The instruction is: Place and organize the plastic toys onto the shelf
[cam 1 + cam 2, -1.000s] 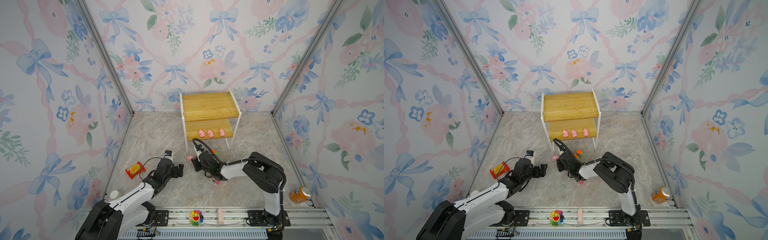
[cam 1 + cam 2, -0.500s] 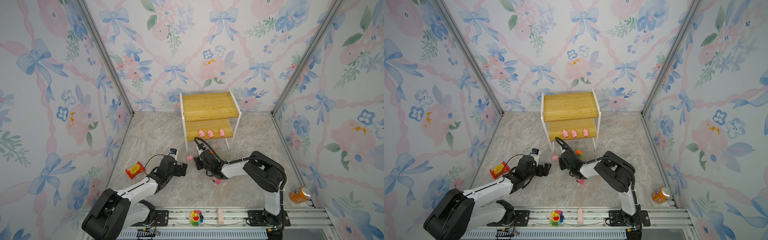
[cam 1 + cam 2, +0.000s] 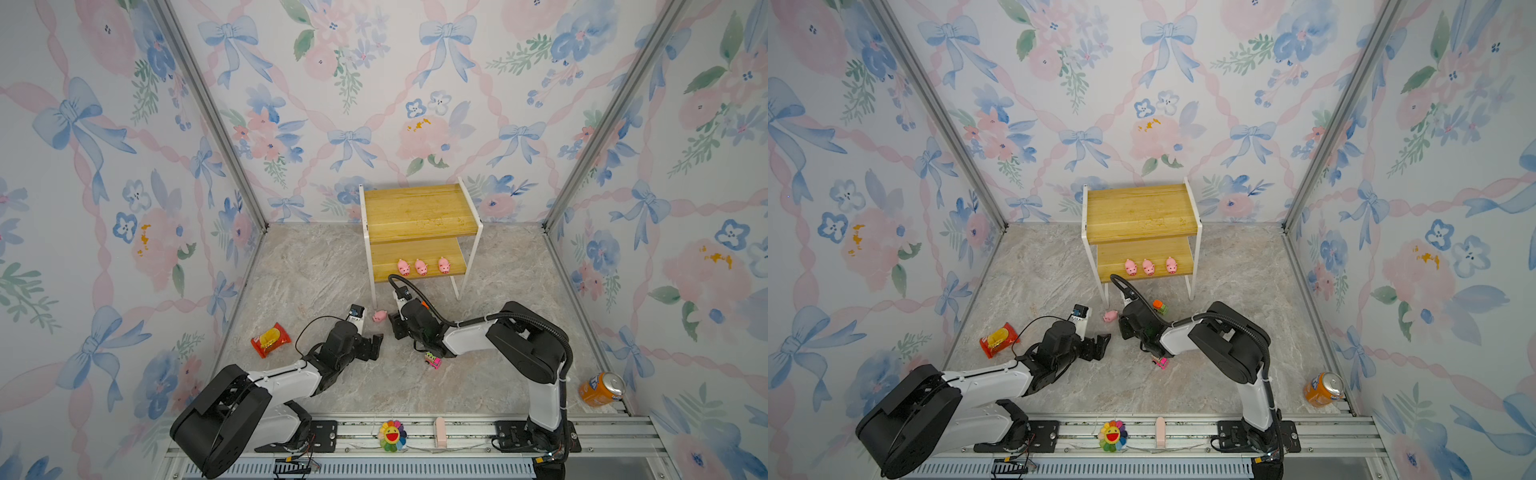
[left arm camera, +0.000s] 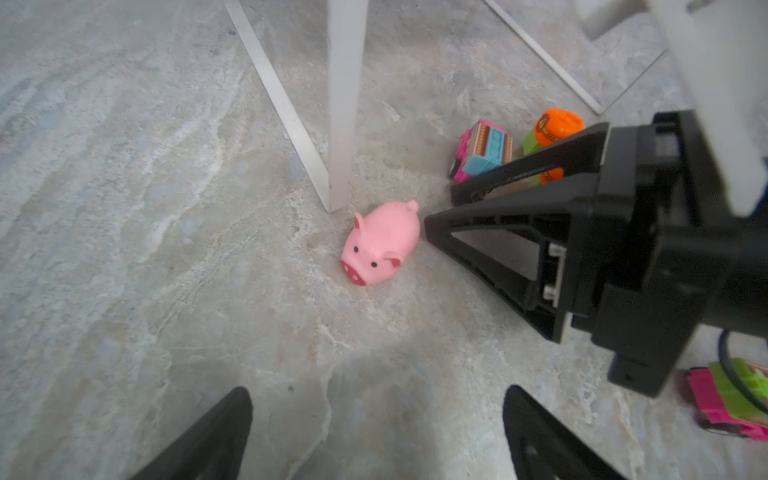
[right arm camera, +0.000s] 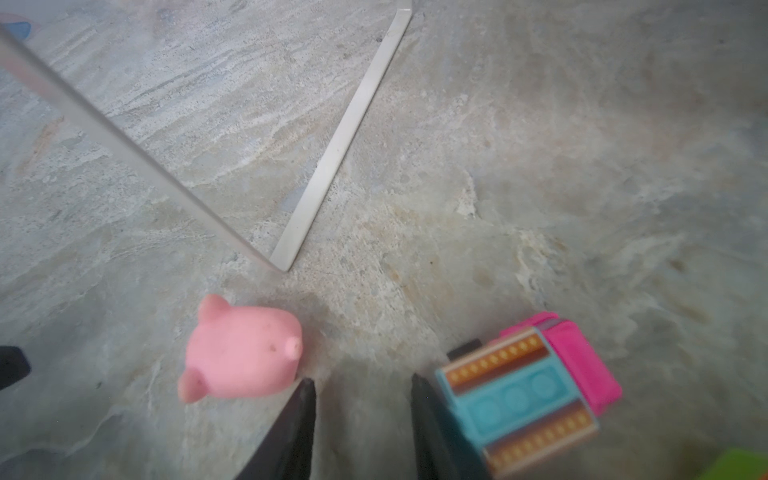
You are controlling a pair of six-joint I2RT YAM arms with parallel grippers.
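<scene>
A marbled grey-beige tabletop [image 3: 316, 274], walled on three sides by wallpaper [image 3: 353, 104] of blue bows and pink blooms, carries the two-tier wooden shelf [image 3: 419, 212] against the back wall, with three pink pigs [image 3: 421, 267] lined along the front of its lower board. A fourth pig [image 4: 380, 245] sits on the stone-look surface just beside the shelf's front leg. The left gripper [image 4: 376, 392], fingers spread wide and empty, faces it. The right gripper [image 5: 362, 380], fingers narrowly apart and holding nothing, points between that pig and a striped-top pink truck [image 5: 523, 395]. A red snack packet [image 3: 270, 340] lies near the left wall, an orange drink can [image 3: 601, 388] in the near right corner.
</scene>
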